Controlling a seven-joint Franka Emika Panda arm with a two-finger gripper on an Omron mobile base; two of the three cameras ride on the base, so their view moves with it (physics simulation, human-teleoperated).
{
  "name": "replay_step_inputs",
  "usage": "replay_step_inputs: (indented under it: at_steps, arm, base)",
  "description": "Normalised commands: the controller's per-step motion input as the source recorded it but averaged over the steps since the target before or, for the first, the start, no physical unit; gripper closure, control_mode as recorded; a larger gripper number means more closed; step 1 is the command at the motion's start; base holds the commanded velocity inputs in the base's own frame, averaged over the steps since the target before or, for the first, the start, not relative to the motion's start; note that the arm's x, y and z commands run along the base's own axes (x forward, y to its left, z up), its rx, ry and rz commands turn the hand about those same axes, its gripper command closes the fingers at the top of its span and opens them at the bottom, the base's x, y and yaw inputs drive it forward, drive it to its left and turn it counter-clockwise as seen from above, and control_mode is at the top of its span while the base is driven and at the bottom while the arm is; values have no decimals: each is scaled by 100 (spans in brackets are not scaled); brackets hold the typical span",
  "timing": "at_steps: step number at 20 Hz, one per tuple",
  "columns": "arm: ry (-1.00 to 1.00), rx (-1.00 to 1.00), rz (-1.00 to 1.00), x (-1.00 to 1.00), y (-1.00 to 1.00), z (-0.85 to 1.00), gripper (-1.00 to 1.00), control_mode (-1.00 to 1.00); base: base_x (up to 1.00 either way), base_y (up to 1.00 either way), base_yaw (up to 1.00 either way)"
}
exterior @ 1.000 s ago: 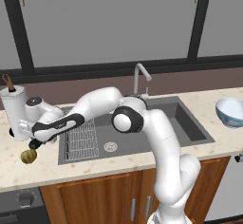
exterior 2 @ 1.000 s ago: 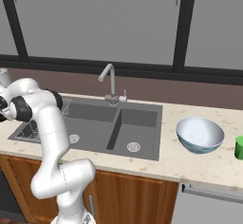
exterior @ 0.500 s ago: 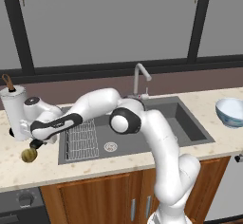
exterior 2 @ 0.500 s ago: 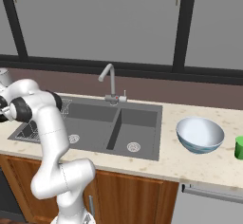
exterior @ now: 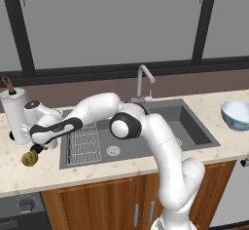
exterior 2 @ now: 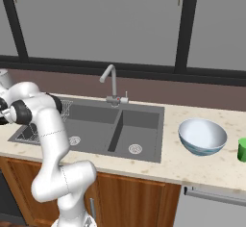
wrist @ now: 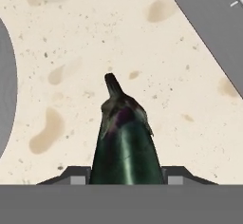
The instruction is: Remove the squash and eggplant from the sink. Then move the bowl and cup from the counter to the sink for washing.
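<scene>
The gripper [exterior: 35, 150] is clenched around the eggplant [wrist: 124, 147], low over the counter [exterior: 14, 175] left of the sink [exterior: 192, 126], squash [exterior: 29, 159] just beside

The beige speckled counter [exterior: 97, 173] carries the squash [exterior: 29, 159] just below the gripper [exterior: 35, 149], a white canister [exterior: 14, 114] close behind it, and the bowl [exterior 2: 202, 136] and green cup [exterior 2: 241, 149] far right.

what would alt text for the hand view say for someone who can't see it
A dark green-black eggplant is held between the fingers, its stem end pointing away from the camera over the beige speckled counter. A grey edge of the sink cuts across the top right corner.
</scene>
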Motion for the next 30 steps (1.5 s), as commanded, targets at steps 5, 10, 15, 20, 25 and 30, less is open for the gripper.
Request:
replay_step_inputs:
  at_steps: [5, 10, 15, 20, 25, 30]
  arm:
    - [2, 0, -2, 0, 2, -13, 100, -100]
    - [1, 0, -1, 0, 0, -9, 100, -100]
    - [5, -2, -2, 0, 2, -14, -100, -100]
    - [1, -2, -1, -6, 0, -3, -100, -100]
    - [0, -1, 0, -14, -3, 0, -100, -100]
    - [0, 0, 0, -11, -8, 10, -100, -100]
  base:
    - [0, 0, 0]
    - [0, 0, 0]
    - [0, 0, 0]
    - [0, 0, 0]
    - [0, 0, 0]
    - [0, 0, 0]
